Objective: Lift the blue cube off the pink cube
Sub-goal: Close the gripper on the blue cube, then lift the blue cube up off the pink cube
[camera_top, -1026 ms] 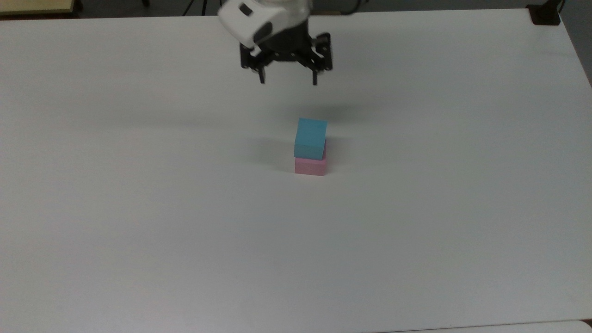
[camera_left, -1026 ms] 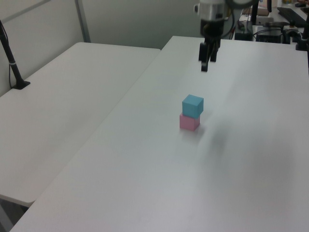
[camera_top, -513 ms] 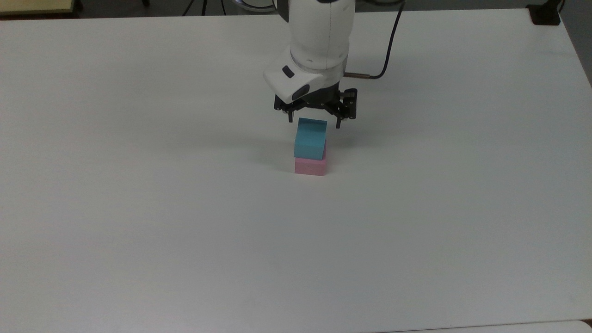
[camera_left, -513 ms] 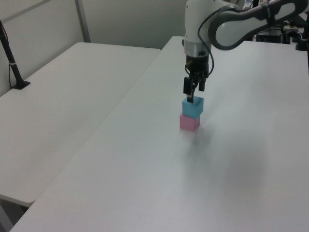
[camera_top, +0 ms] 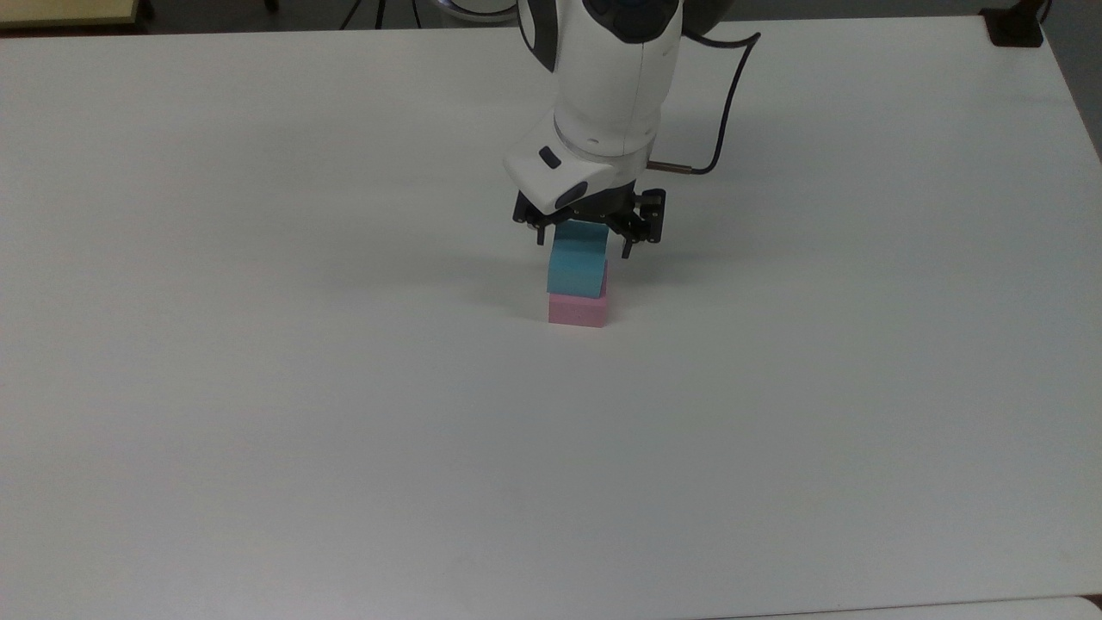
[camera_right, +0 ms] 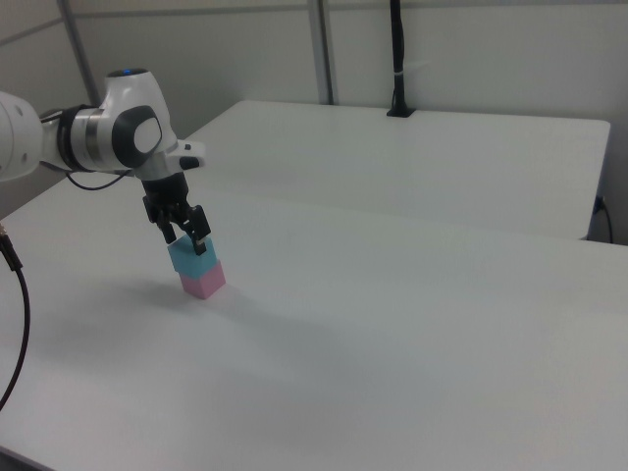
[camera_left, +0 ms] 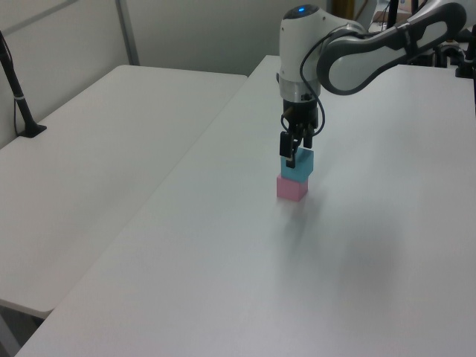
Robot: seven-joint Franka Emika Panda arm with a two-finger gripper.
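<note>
gripper: the gripper [camera_top: 585,247] is spread wide, fingers pointing down, one on each side of the top of the blue cube [camera_top: 575,270]; not clamped that we can see, holding nothing
fingers: in the top view one sits at 9 o'clock of the cube and the other at 3 o'clock; whether either touches a face, we cannot tell
blue cube: stacked on the pink cube [camera_top: 578,310], slightly twisted against it; in the left view it is just under the gripper [camera_left: 295,155]
pink cube: flat on the white table [camera_top: 258,387], near its middle; the blue one [camera_right: 189,258] covers its top, pink [camera_right: 202,281] showing below
handling: we judge both cubes light, stiff and matte, so little squeeze is needed and slip is unlikely
hold: take the two opposite side faces at mid height, above the seam with the pink one
risk: fingers going too low could pinch or drag the pink cube too
step: we read this as the final descent before closing
surroundings: second table [camera_left: 97,141] at 9 o'clock of the stack in the left view, well apart
</note>
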